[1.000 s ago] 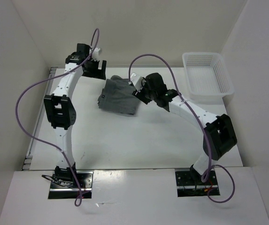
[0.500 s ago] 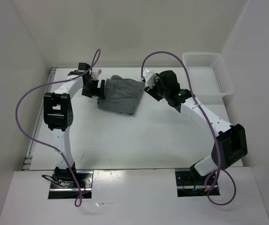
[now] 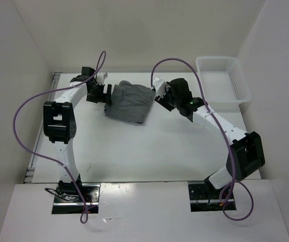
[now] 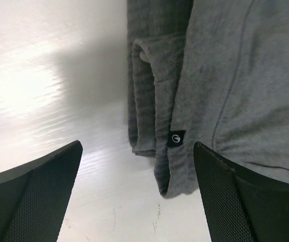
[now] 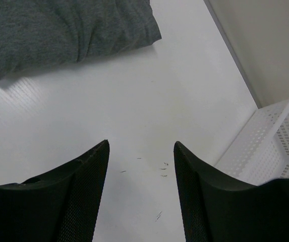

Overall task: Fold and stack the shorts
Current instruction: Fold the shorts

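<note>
The grey shorts (image 3: 129, 103) lie folded in a rough square at the back middle of the white table. My left gripper (image 3: 106, 95) is open and empty, low at the shorts' left edge. In the left wrist view the folded waistband edge with a small black label (image 4: 175, 138) lies between the open fingers (image 4: 38, 191). My right gripper (image 3: 158, 96) is open and empty, just off the shorts' right edge. In the right wrist view the shorts (image 5: 63, 30) lie at the top left and bare table shows between the fingers (image 5: 83, 191).
A white mesh basket (image 3: 222, 80) stands at the back right; its corner shows in the right wrist view (image 5: 280, 146). Walls close in the table (image 3: 149, 146) at the back and both sides. Purple cables loop over both arms.
The left gripper came down to the shorts' left edge. The right gripper drew back right. The shorts lie as they did before.
</note>
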`<action>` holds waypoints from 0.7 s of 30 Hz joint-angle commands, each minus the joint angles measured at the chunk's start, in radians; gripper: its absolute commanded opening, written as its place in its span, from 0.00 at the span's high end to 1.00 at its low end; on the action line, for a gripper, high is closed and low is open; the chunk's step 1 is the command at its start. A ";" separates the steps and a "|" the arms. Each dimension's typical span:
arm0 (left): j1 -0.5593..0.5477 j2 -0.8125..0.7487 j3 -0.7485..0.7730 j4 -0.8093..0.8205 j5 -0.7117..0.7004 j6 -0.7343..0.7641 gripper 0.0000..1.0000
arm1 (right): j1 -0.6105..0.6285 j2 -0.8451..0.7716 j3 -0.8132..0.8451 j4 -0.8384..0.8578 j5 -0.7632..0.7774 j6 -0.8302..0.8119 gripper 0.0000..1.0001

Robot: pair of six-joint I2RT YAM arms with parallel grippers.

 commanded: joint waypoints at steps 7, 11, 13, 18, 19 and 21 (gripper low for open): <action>0.059 -0.019 0.013 0.060 -0.008 0.004 0.03 | 0.004 0.039 -0.020 0.052 -0.023 -0.007 0.40; 0.069 0.074 0.067 0.019 -0.084 0.004 0.03 | 0.004 0.039 -0.020 0.061 -0.023 -0.007 0.40; 0.069 0.122 0.085 0.008 -0.084 0.004 0.03 | 0.004 0.050 -0.020 0.061 -0.023 -0.007 0.39; 0.029 0.090 -0.010 0.049 -0.048 0.004 0.04 | 0.004 0.050 -0.020 0.070 0.003 -0.017 0.39; 0.014 0.058 -0.090 0.065 -0.048 0.004 0.04 | 0.004 0.039 -0.032 0.080 0.023 -0.030 0.39; -0.031 0.030 -0.163 0.109 -0.048 0.004 0.04 | 0.004 0.030 -0.047 0.080 0.043 -0.030 0.39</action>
